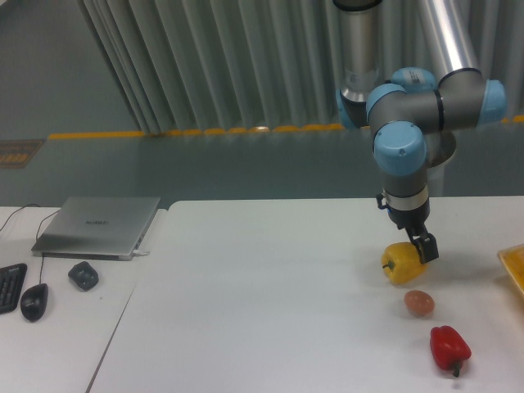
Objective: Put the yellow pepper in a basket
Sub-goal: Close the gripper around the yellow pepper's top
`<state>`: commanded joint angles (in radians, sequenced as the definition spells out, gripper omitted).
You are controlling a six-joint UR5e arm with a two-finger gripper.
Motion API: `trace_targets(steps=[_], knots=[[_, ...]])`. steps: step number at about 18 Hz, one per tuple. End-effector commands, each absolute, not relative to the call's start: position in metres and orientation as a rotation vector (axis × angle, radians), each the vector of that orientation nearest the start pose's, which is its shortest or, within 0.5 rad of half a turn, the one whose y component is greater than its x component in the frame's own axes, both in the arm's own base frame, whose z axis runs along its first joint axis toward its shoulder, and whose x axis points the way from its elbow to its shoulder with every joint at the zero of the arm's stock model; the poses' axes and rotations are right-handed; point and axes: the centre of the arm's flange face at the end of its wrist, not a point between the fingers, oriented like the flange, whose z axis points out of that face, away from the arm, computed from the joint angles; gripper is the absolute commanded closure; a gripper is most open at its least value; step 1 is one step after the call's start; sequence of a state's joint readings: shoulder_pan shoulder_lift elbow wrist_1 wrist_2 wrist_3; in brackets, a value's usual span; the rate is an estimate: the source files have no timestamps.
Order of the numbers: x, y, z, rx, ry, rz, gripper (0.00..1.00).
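Camera view: the pepper (403, 264) sits on the bench (270, 286) toward the right edge, first of a short line that runs to the near edge: the egg (419, 303) just beside it, then the red pepper (450, 347) near the front right corner. All three rest apart from one another, so the pepper can likely be taken without disturbing the rest. A yellow-orange object (513, 266) is cut off at the right edge; it may be the basket, but too little shows to say.

The tool (422, 246) hangs at the pepper's upper right shoulder, one dark finger showing against the yellow skin. Whether the fingers straddle the pepper or merely touch it, and how wide they stand, cannot be told from here. The pepper appears to be resting on the bench, not lifted.

The arm reaches down from above, wrist vertical, forearm folded back toward the upper right. On the lower side bench at left lie a laptop (98, 225) and a mouse (33, 301).
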<state>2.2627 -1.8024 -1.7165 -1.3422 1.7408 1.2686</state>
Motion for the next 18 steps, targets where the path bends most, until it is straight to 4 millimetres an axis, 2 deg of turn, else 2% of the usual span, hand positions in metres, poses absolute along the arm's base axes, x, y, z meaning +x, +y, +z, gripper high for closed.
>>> trace_targets(steps=[5, 8, 18], knots=[[-0.258, 0.502, 0.315, -3.226, 1.000, -0.039, 0.00], [-0.260, 0.506, 0.305, -3.238, 1.008, -0.055, 0.00], [-0.244, 0.517, 0.287, -3.261, 1.049, -0.075, 0.00]])
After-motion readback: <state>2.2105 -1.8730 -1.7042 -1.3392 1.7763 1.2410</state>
